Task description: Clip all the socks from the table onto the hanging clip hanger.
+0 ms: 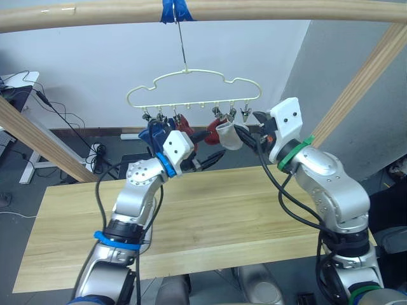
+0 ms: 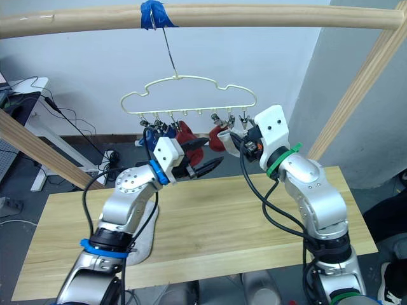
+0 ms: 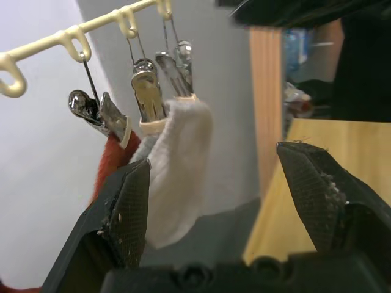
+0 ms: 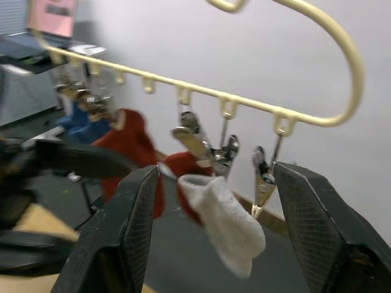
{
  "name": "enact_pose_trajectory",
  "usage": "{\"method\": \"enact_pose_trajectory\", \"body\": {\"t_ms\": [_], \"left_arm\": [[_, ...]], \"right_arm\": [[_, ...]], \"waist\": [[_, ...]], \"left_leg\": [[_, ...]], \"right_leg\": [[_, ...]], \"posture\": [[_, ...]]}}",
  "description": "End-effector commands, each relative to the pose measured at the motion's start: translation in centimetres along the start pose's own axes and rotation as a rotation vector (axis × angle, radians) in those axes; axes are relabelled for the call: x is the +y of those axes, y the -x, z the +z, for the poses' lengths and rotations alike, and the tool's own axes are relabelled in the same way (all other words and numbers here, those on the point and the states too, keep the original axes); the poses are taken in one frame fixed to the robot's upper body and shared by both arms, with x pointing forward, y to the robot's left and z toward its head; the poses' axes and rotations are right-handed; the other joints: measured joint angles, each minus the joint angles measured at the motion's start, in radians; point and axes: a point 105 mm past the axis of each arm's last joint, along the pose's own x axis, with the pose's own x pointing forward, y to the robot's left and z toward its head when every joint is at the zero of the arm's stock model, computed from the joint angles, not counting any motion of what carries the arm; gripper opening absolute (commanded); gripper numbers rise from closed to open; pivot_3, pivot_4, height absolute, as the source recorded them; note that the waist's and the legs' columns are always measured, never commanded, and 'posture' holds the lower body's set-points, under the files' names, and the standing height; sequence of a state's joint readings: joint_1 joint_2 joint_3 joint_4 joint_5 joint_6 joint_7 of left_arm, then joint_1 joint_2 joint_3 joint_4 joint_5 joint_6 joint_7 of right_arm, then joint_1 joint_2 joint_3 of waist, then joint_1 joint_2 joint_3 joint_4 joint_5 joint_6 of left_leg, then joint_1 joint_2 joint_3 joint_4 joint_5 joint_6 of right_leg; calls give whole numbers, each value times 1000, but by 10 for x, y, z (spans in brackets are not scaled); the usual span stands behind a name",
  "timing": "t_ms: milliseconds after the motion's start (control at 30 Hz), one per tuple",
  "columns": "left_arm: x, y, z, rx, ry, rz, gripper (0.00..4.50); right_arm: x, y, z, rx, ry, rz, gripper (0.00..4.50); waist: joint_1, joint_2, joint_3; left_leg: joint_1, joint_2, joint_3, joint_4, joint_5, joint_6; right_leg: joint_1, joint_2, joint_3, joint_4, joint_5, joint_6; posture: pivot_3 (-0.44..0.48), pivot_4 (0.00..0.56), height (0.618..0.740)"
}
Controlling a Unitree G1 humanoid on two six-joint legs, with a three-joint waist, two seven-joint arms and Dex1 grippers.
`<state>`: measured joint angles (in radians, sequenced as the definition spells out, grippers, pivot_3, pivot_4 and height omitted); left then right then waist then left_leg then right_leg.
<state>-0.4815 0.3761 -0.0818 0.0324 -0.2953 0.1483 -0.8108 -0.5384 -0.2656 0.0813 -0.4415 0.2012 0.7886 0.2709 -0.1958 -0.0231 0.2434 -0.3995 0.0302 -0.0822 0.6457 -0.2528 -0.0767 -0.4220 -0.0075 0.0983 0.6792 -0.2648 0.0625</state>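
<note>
I have the table (image 1: 210,222) lying mostly bare across the near half of the scene, with a light grey sock left on the boards by my left arm. Above its far edge the clip hanger (image 1: 191,86) hangs by its hook from the wooden pole (image 1: 267,14). Blue socks (image 1: 152,135) hang at its left, rust red socks (image 4: 125,143) in the middle, and a light grey sock (image 4: 223,223) right of them, pinched by its cuff in a clip.

My right gripper (image 4: 211,241) is spread wide, the grey sock between its fingers but untouched. My left gripper (image 3: 211,210) is spread too, empty, just left of that sock.

I judge the step is checking this clip's hold and backing off. To do it well I would draw the right arm straight back toward me, without brushing the sock or swinging the hanger. The outermost clip (image 4: 264,180) on the right looks empty, so I would count the grey socks before calling it finished.
</note>
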Motion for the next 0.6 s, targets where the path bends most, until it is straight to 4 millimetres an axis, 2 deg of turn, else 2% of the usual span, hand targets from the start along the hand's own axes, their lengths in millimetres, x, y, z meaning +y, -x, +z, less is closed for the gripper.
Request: {"method": "enact_pose_trajectory", "body": {"t_ms": [33,233,400,600], "left_arm": [[0,5,19,-34,-29,-22,3674],[2,5,22,-27,-42,-6,3674],[1,4,22,-27,-45,-7,3674],[0,3,20,-24,-51,-9,3674]], "right_arm": [[-11,-6,2,-22,13,-101,3110],[-21,-22,-5,-13,-1,-185,3110],[-22,-33,-7,-15,-31,-201,3110],[-22,-39,-8,-14,-61,-228,3110]], "waist": [[1,0,0],[2,0,0],[2,0,0],[2,0,0]], "left_leg": [[0,0,0,0,0,0],[0,0,0,0,0,0],[0,0,0,0,0,0],[0,0,0,0,0,0]], "right_leg": [[0,0,0,0,0,0],[0,0,0,0,1,-2],[0,0,0,0,1,-2],[0,0,0,0,1,-2]], "posture": [[-211,207,730],[-203,203,730],[-202,202,730],[-202,203,730]]}}
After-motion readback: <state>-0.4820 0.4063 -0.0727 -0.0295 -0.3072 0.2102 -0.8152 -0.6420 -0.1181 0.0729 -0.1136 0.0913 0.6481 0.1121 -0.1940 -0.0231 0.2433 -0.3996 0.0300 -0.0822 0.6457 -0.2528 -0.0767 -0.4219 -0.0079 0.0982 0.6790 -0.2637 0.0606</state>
